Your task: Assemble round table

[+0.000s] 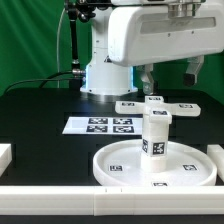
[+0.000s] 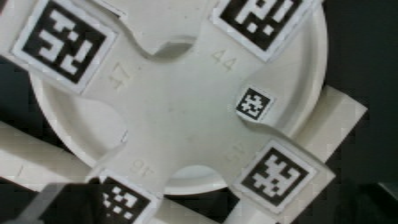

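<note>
The round disc [image 1: 125,168] lies flat at the front of the table. The short cylinder leg [image 1: 155,135] stands upright on its middle. The four-armed cross base [image 1: 150,104] sits on top of the leg. My gripper [image 1: 171,78] hangs just above and behind the cross base, with its two dark fingers apart and nothing between them. The wrist view looks straight down on the cross base's tagged arms [image 2: 64,45] with the disc [image 2: 187,110] below. A finger shows at the bottom left of the wrist view.
The marker board [image 1: 100,125] lies to the exterior view's left of the disc. White border rails run along the front [image 1: 60,196], at the left [image 1: 5,155] and at the right [image 1: 215,150]. The robot's base [image 1: 105,75] stands behind.
</note>
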Controlling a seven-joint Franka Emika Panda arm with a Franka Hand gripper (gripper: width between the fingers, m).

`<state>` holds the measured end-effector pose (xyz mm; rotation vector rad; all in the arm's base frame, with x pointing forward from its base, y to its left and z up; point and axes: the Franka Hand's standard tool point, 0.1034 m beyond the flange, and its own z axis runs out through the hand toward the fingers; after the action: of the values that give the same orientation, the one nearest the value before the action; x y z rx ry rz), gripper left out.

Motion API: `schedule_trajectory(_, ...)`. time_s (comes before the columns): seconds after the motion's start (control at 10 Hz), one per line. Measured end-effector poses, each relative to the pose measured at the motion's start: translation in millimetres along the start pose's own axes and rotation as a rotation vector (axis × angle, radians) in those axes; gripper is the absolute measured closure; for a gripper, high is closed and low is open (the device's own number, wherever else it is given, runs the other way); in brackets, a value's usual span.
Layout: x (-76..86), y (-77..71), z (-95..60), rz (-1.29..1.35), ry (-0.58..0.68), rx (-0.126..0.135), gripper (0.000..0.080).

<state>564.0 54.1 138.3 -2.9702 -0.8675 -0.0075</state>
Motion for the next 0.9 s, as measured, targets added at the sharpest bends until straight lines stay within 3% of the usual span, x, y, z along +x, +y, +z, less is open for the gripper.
schedule_trajectory(0.3, -5.2, 5.1, 6.0, -0.046, -0.009, 0.006, 0.015)
schedule_trajectory(0.9, -10.2, 16.1, 22.1, -0.029, -0.007, -0.01, 0.015)
